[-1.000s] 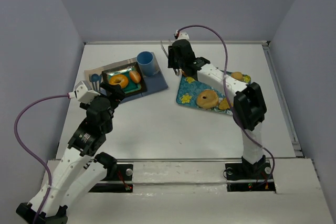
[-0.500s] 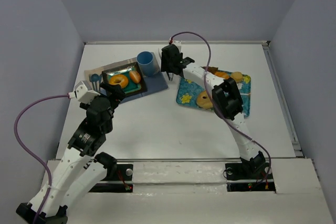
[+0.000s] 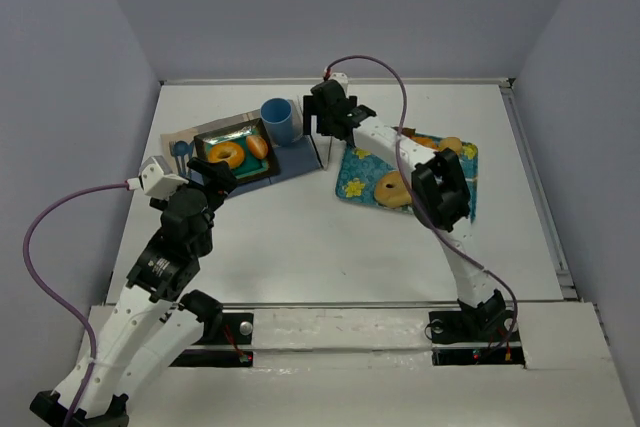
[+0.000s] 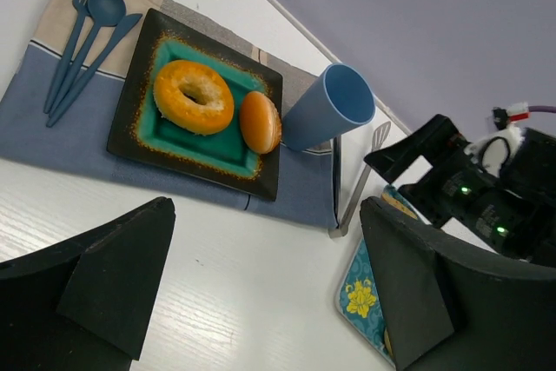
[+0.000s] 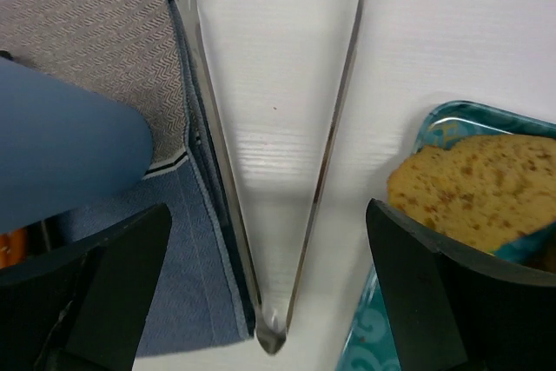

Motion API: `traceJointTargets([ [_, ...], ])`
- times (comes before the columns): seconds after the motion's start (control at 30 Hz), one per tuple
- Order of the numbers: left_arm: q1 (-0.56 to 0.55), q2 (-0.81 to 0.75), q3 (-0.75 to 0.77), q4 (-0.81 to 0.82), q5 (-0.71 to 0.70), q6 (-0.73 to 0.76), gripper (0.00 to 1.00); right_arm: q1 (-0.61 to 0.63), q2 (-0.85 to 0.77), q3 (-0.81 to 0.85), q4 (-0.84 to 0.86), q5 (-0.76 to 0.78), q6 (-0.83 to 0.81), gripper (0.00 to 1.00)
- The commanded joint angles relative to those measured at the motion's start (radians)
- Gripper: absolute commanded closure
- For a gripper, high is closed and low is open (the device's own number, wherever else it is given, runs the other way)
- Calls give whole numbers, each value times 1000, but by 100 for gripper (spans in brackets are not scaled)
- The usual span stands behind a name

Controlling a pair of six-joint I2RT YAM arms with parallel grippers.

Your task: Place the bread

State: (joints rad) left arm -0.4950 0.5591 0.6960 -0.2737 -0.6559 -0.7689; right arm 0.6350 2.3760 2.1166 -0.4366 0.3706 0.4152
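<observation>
Hovering right gripper [image 3: 325, 130]: right over the tongs [image 5: 270, 334], fingers spread wide, gripping nothing.
Tongs: lying flat along the placemat's [image 4: 52, 119] 3 o'clock edge, arms splayed in a V.
Bread roll [image 4: 260, 122]: on the teal plate [image 4: 191, 162], tight against the orange bagel [image 4: 193, 96] at its 3 o'clock.
Blue cup [image 4: 326, 115]: upright at the plate's 2 o'clock.
Left gripper [image 4: 265, 215]: fingers wide, empty, at the placemat's 7 o'clock edge.
Floral tray [image 3: 355, 185]: 4 o'clock of the tongs, with more baked pieces on it.
</observation>
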Motion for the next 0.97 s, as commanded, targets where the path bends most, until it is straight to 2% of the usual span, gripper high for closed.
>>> traceJointTargets([
  [0.0, 7, -1, -6, 37, -25, -12, 1, -4, -250, -105, 29, 33, -33, 0],
  [0.07, 7, 10, -1, 34, -28, -9, 1, -4, -387, -197, 32, 63, -16, 0],
  [0.1, 9, 18, 0, 34, -28, -10, 1, -4, -494, -318, 42, 74, 14, 0],
  [0.13, 7, 18, 0, 33, -31, -12, 1, -4, -495, -390, 50, 86, 32, 0],
  [0.2, 9, 28, 3, 28, -40, -17, 1, -4, -667, -542, 73, 102, 65, 0],
  [0.23, 7, 36, 5, 28, -42, -20, 1, -4, -783, -696, 97, 109, 104, 0],
  [0.27, 9, 39, 5, 28, -47, -20, 1, -4, -840, -775, 110, 138, 126, 0],
  [0.3, 7, 44, 4, 33, -48, -23, 1, -4, -898, -923, 131, 160, 172, 0],
  [0.37, 9, 58, 2, 39, -48, -24, 1, -4, -1056, -1058, 144, 194, 224, 0],
  [0.47, 9, 90, 8, 47, -50, -21, 1, -4, -1182, -1255, 192, 240, 281, 0],
  [0.57, 10, 127, 23, 41, -47, -21, 1, -4, -1288, -1323, 242, 231, 197, 0],
  [0.93, 10, 192, 33, 47, -16, -35, 1, -4, -1520, -1411, 282, 172, 215, 0],
])
